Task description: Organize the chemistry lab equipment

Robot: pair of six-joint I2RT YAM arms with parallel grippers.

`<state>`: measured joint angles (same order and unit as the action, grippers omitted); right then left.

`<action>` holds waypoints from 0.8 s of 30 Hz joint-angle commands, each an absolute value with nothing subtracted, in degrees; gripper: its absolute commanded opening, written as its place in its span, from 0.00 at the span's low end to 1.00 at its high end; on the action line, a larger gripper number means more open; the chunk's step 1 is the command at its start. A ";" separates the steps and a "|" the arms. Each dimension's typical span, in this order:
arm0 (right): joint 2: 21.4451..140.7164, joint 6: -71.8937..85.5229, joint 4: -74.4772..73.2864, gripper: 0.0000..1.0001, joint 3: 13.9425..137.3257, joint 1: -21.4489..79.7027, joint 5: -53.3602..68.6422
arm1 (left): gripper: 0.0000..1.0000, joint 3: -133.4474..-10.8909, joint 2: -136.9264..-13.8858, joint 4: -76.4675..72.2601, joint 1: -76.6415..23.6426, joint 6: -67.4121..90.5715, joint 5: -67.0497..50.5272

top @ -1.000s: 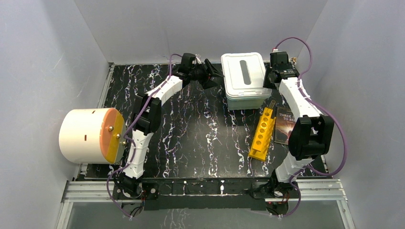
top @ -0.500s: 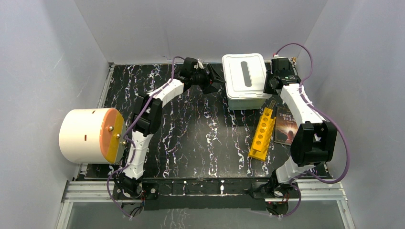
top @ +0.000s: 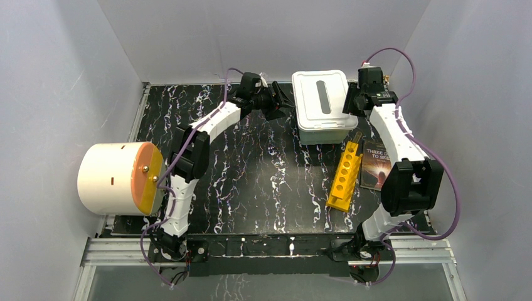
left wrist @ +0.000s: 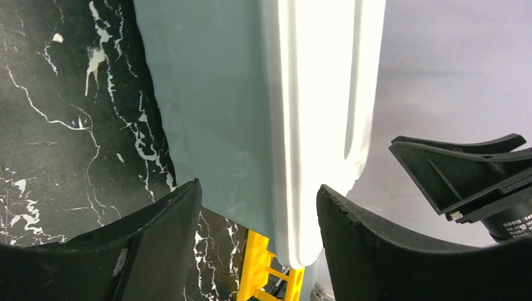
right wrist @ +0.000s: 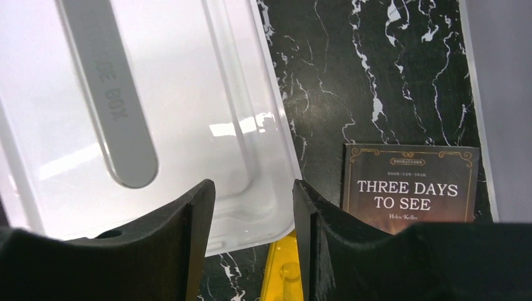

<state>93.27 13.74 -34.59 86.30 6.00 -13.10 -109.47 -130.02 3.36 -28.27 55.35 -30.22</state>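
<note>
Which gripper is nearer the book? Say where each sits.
Right. The right gripper hangs over the right edge of the white box, just beyond the book. The left gripper is at the box's left side, the box between it and the book.

Right wrist view, lower right: the book (right wrist: 411, 188) is showing its dark cover, and the cream title is reading clean, "THREE DAYS TO SEE", with "Helen Keller" sitting in small type beneath it. Upper left, the grey handle strip (right wrist: 106, 94) on the white box lid (right wrist: 207, 94) is carrying faint raised letters; "BOX" is coming through, but the letters before it are washing out. From the top camera, right of centre, the same cover is giving only "THREE" and "TO SE". Left wrist view, bottom right corner: white print on a black round part (left wrist: 508, 219) is getting clipped by the frame edge, unreadable.
</note>
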 commanded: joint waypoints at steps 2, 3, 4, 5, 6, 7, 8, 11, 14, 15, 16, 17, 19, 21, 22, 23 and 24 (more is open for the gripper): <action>94.90 16.39 -32.57 0.58 91.49 5.78 -8.11 | 0.66 -110.96 -123.87 3.54 -28.64 53.73 -30.05; 95.53 16.00 -32.30 0.59 91.88 5.77 -6.07 | 0.66 -110.86 -123.92 3.86 -28.57 53.74 -30.20; 96.12 15.46 -31.72 0.60 92.11 5.75 -3.75 | 0.65 -110.65 -123.88 4.27 -28.57 53.64 -30.00; 97.02 15.06 -31.32 0.63 92.26 5.84 -1.16 | 0.65 -110.25 -123.58 4.96 -28.56 53.31 -29.48; 97.43 14.78 -30.96 0.67 92.28 5.88 -0.45 | 0.65 -109.94 -123.08 5.81 -28.59 52.74 -28.78; 97.85 14.47 -30.65 0.69 92.28 5.92 0.87 | 0.65 -109.71 -122.52 6.76 -28.57 51.70 -27.73; 98.12 14.23 -30.34 0.72 92.25 6.11 1.45 | 0.66 -109.68 -121.74 8.14 -28.56 50.45 -26.68; 98.98 13.37 -30.12 0.75 91.95 6.72 2.70 | 0.69 -109.42 -118.83 14.45 -28.57 45.07 -22.13; 100.02 13.32 -30.87 0.75 91.40 7.53 1.75 | 0.72 -107.17 -114.63 22.12 -28.44 39.00 -17.29; 100.33 13.35 -31.51 0.75 91.10 7.75 0.87 | 0.73 -105.73 -112.73 23.79 -28.35 37.60 -15.60; 100.63 13.42 -32.18 0.75 90.87 7.81 0.40 | 0.75 -103.92 -110.72 25.14 -28.22 36.47 -14.14; 100.80 13.59 -32.92 0.74 90.54 7.83 -1.66 | 0.76 -101.84 -108.54 26.14 -28.07 35.53 -12.90; 101.05 13.94 -34.30 0.72 89.99 7.88 -4.31 | 0.79 -97.77 -103.32 28.17 -27.83 34.36 -10.37; 100.86 14.11 -35.83 0.71 90.31 7.91 -5.87 | 0.84 -94.33 -98.96 30.00 -27.61 33.96 -8.05; 100.38 14.15 -36.34 0.71 90.76 7.95 -6.27 | 0.91 -92.93 -96.90 31.04 -27.52 33.81 -6.73; 99.65 14.15 -36.47 0.71 91.16 7.94 -6.57 | 0.97 -91.41 -94.64 32.09 -27.51 33.68 -5.32; 98.92 14.15 -36.61 0.71 91.90 7.94 -6.93 | 0.98 -90.42 -92.49 33.14 -27.51 33.66 -3.87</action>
<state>99.94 13.74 -32.27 90.21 7.88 -3.51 -94.35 -100.99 26.33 -27.86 36.80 -11.25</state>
